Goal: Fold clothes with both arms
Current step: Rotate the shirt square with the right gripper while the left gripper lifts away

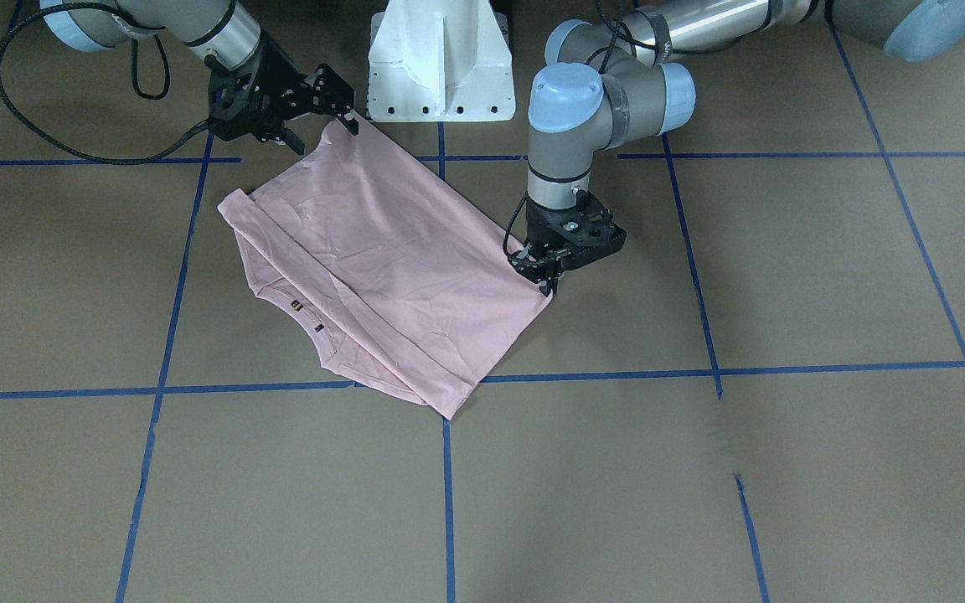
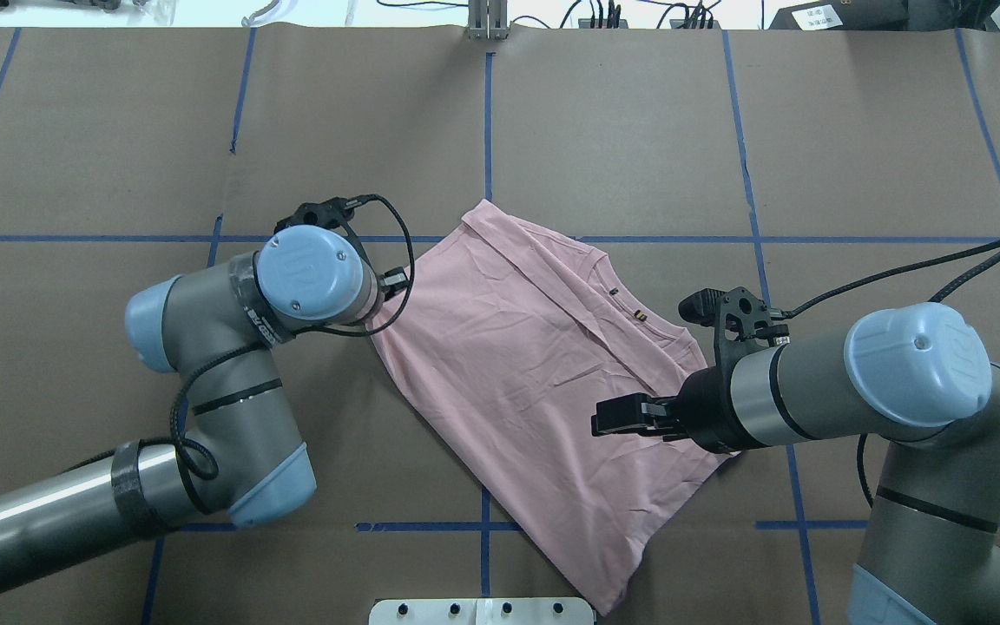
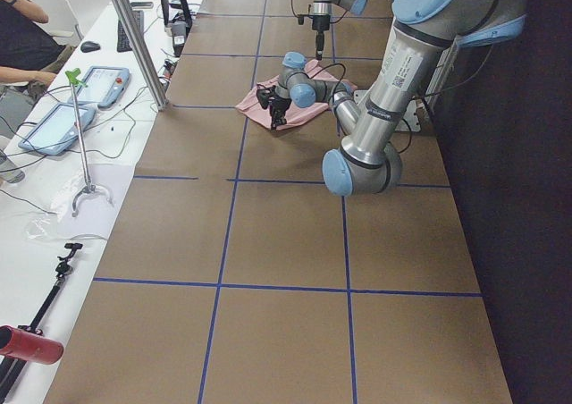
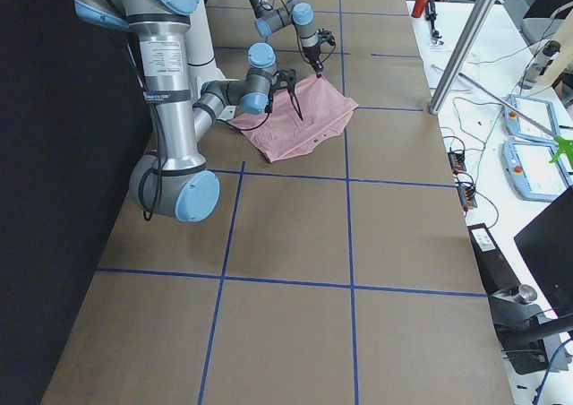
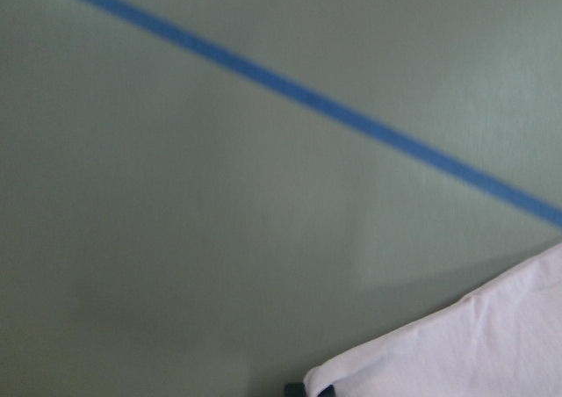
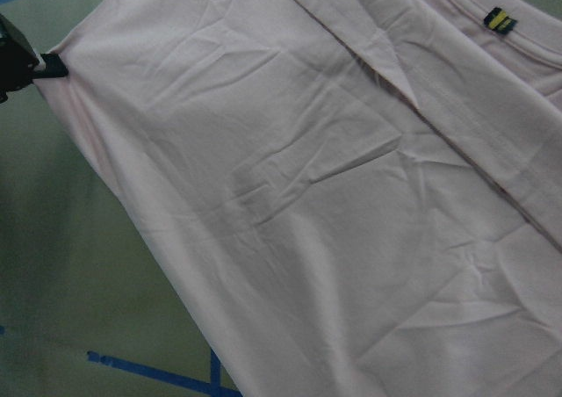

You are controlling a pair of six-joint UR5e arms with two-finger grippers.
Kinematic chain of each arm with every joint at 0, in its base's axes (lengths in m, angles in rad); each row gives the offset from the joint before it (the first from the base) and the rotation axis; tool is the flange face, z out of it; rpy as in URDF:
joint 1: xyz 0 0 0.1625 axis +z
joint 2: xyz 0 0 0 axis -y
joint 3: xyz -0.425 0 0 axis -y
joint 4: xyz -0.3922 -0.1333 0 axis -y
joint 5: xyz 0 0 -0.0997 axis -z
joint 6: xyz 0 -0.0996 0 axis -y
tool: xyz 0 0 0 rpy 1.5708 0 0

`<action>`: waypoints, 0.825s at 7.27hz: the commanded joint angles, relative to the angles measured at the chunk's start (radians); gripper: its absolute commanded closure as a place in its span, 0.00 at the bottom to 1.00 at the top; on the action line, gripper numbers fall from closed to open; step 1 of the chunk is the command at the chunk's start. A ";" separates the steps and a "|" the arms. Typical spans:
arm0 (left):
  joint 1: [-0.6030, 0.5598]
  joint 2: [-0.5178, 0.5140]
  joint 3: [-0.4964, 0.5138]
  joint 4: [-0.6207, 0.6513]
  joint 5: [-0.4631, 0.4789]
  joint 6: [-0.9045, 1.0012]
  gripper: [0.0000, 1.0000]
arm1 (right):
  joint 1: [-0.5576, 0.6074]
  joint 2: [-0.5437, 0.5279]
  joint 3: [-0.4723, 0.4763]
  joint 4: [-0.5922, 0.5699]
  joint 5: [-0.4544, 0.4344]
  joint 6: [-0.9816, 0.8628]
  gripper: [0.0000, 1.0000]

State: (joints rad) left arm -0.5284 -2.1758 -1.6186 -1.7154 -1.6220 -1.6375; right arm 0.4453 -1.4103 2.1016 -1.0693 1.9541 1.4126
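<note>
One T-shirt, left tool, right tool

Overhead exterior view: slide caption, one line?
Left claw pinches an edge of the pale pink short-sleeved T-shirt; right claw hovers above it.

Inspected table: surfaced throughout in brown paper and divided into squares by blue tape lines. Found one pale pink T-shirt lying askew near the middle, creased, partly folded over itself, neckline turned away from the robot, overlapping several tape lines. Noted white pedestal base standing at the robot's edge, just beside one T-shirt corner.
</note>
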 commanded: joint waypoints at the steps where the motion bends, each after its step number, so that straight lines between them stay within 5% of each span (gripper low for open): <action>1: -0.053 -0.056 0.143 -0.135 0.058 0.033 1.00 | 0.022 0.001 0.006 0.002 0.002 0.000 0.00; 6: -0.159 -0.270 0.482 -0.345 0.135 0.240 1.00 | 0.032 0.024 0.003 0.000 -0.001 0.008 0.00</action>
State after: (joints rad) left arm -0.6730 -2.3960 -1.2425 -1.9735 -1.5211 -1.4366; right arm 0.4769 -1.3891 2.1056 -1.0680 1.9541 1.4188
